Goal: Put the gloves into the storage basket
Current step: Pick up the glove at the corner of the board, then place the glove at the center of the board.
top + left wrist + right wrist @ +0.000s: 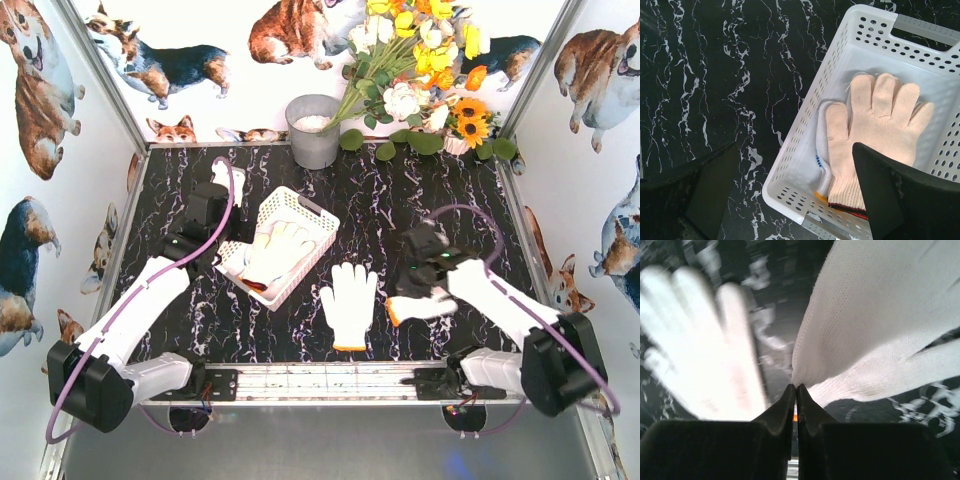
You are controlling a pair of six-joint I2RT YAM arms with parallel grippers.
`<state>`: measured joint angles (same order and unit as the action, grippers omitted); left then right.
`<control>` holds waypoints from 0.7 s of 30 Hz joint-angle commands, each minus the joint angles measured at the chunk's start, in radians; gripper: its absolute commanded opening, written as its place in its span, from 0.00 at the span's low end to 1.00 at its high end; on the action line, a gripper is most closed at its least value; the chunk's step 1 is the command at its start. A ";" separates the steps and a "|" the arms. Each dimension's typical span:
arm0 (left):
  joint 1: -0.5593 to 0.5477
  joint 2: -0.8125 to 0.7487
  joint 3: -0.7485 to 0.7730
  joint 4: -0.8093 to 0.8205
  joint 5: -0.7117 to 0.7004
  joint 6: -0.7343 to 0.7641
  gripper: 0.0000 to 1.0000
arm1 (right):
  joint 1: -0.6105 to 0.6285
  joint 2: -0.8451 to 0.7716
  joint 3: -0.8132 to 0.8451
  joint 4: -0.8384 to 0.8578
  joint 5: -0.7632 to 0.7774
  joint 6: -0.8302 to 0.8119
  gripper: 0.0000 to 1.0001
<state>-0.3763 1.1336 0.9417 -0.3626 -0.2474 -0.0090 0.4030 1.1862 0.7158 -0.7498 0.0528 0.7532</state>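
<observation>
The white storage basket (300,205) lies left of centre on the black marble table. Inside it a cream glove (880,125) rests on a white glove with blue dots and an orange cuff (822,165). My left gripper (805,200) hangs open over the basket's near corner, holding nothing. Another white glove (350,300) lies flat on the table in the middle. To its right, my right gripper (796,386) is shut on the edge of a white glove with an orange cuff (425,308), which drapes from the jaws just above the table.
A grey metal bucket (314,130) stands at the back centre, next to a bunch of flowers (420,70). Corgi-printed walls close in the table on three sides. A metal rail (330,380) runs along the near edge between the arm bases.
</observation>
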 commanded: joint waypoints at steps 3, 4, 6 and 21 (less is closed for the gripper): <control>0.004 -0.005 -0.013 0.025 0.025 -0.002 0.88 | 0.300 0.111 0.132 0.086 -0.004 -0.007 0.00; 0.003 -0.001 -0.012 0.025 0.029 -0.002 0.88 | 0.333 0.118 0.140 0.087 0.002 0.004 0.00; 0.003 0.004 -0.014 0.027 0.041 -0.002 0.88 | 0.378 0.115 0.152 0.083 0.013 0.017 0.00; -0.245 -0.001 -0.025 0.047 0.221 -0.291 0.84 | 0.350 -0.239 0.042 -0.018 0.095 0.106 0.50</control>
<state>-0.5224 1.1351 0.9298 -0.3550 -0.0753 -0.1410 0.7834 0.9878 0.8021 -0.7418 0.1219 0.8040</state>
